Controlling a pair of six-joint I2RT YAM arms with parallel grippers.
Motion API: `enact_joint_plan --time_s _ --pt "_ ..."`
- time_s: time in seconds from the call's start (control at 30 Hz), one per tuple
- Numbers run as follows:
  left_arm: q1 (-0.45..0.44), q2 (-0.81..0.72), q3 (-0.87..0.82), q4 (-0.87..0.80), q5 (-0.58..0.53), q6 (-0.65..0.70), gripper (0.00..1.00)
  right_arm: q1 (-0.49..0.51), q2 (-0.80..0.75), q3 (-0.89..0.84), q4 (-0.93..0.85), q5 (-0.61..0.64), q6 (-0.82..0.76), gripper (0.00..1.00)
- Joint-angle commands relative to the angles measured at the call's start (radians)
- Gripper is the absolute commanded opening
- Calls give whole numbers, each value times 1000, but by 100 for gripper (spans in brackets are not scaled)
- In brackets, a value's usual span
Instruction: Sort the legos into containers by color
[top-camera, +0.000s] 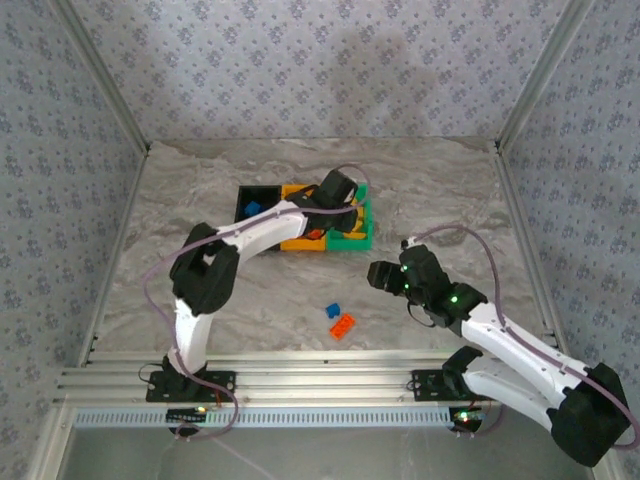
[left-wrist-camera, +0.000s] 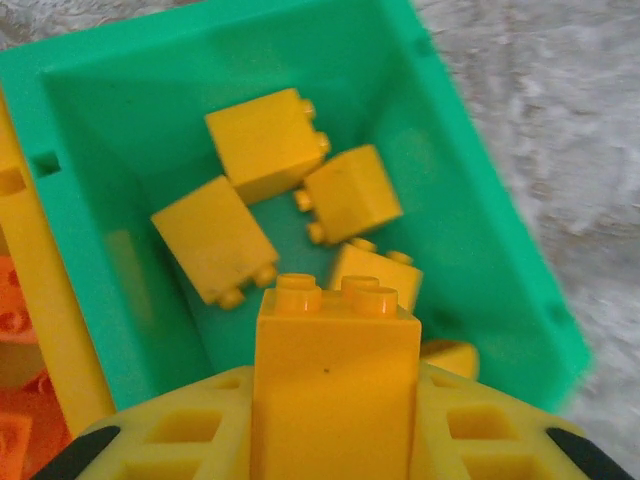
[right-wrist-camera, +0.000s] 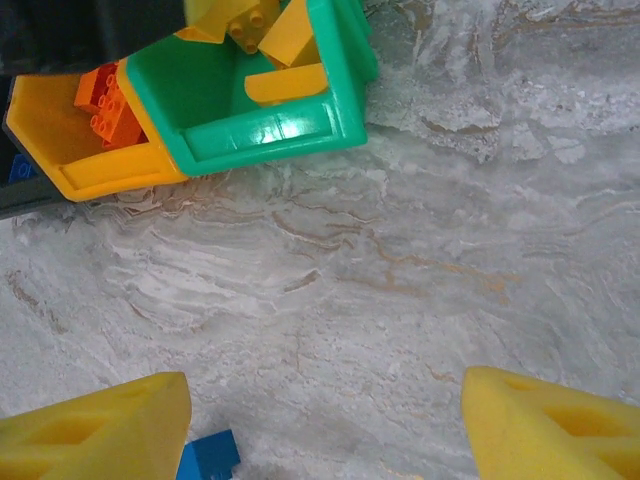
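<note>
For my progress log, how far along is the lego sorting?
Done: several yellow bricks lie in the green bin, orange bricks in the orange-yellow bin, a blue brick in the black bin. In hand: the left end effector grips another yellow brick over the green bin. Left: a loose blue brick and a loose orange brick on the table, near the open right end effector.

3 bins (top-camera: 352, 241), 1 loose blue brick (top-camera: 333, 310), 1 loose orange brick (top-camera: 343, 326)

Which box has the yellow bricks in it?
The green box, at the right end of the row. Yellow bricks lie inside it; the orange-yellow box beside it holds orange bricks, and the black box holds a blue brick.
</note>
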Motion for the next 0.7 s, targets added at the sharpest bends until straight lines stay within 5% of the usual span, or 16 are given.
enact_joint_plan --time_s 0.0,0.23,0.37,0.67 --pt "-5 46 128 -86 -34 -22 31 9 -39 -18 -46 9 17 74" --pt "-7 34 225 -114 13 -41 74 52 -14 -16 -30 -55 -25 76" --pt "-15 -93 138 -58 45 -62 83 106 45 10 -5 -61 -52 77" --pt "-53 -602 -448 133 20 -147 98 297 338 157 14 9 -164 77"
